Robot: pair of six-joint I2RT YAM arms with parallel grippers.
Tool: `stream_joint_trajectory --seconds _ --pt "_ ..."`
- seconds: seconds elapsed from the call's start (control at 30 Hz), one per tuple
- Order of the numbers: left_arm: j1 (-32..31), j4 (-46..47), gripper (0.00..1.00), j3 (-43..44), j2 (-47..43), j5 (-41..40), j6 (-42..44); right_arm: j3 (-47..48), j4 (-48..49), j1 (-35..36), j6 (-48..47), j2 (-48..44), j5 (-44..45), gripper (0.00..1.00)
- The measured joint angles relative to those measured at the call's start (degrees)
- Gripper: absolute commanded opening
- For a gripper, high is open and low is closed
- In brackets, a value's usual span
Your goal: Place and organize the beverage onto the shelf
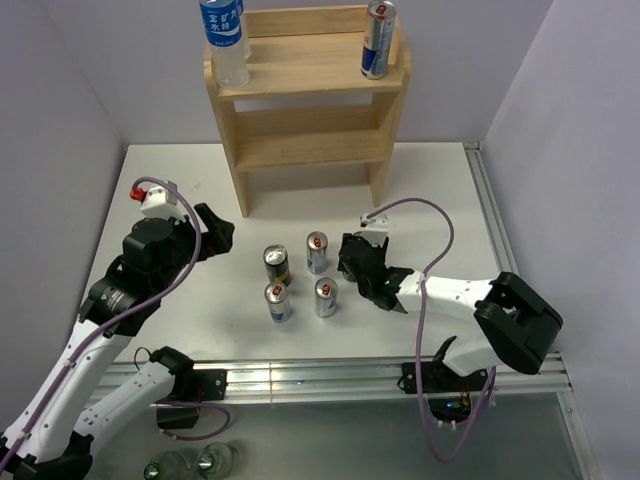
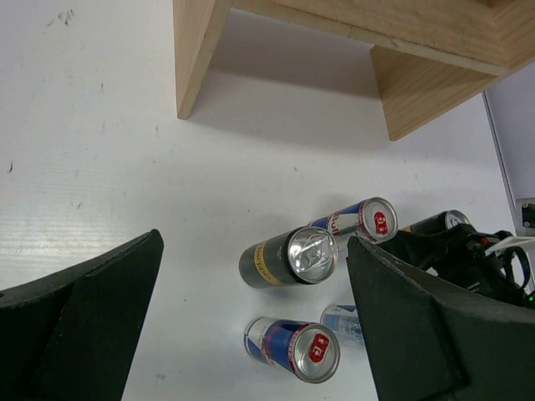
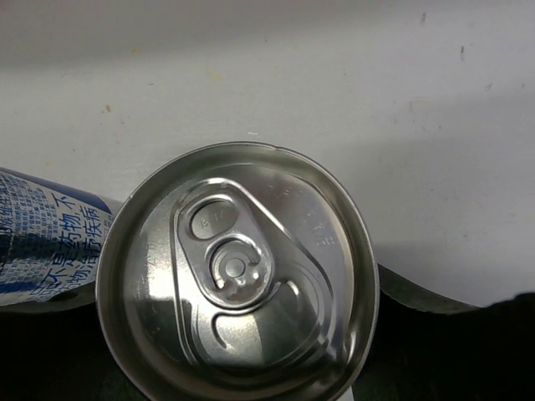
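The two-tier wooden shelf (image 1: 305, 110) stands at the back; its legs show in the left wrist view (image 2: 196, 50). On its top tier are two water bottles (image 1: 224, 40) and a Red Bull can (image 1: 378, 40). On the table stand a dark gold-banded can (image 1: 276, 264) (image 2: 288, 257), two Red Bull cans (image 1: 317, 252) (image 1: 278, 301) and a blue-white can (image 1: 326, 297) (image 3: 46, 242). My right gripper (image 1: 352, 262) is shut on a dark silver-topped can (image 3: 238, 276) (image 2: 439, 224), upright on the table. My left gripper (image 1: 215, 232) (image 2: 251, 317) is open and empty, left of the cans.
A metal rail (image 1: 300, 378) runs along the table's near edge and another (image 1: 485, 200) along its right side. Grey walls close in the back and both sides. Bottles (image 1: 190, 462) lie below the near edge.
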Motion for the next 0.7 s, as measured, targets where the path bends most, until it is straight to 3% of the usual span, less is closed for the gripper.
stream_joint_trajectory --seconds 0.17,0.4,0.7 --pt "0.00 0.92 0.99 -0.02 -0.42 -0.22 -0.04 8.52 -10.60 -0.28 -5.27 -3.08 1.01 0.00" --pt "0.00 3.32 0.99 -0.02 -0.42 -1.05 0.00 29.88 -16.39 -3.23 -15.15 -4.02 2.25 0.00" --pt "0.00 4.00 0.99 -0.20 -2.62 -1.73 0.02 51.32 -17.92 -9.79 -21.59 7.78 1.66 0.00"
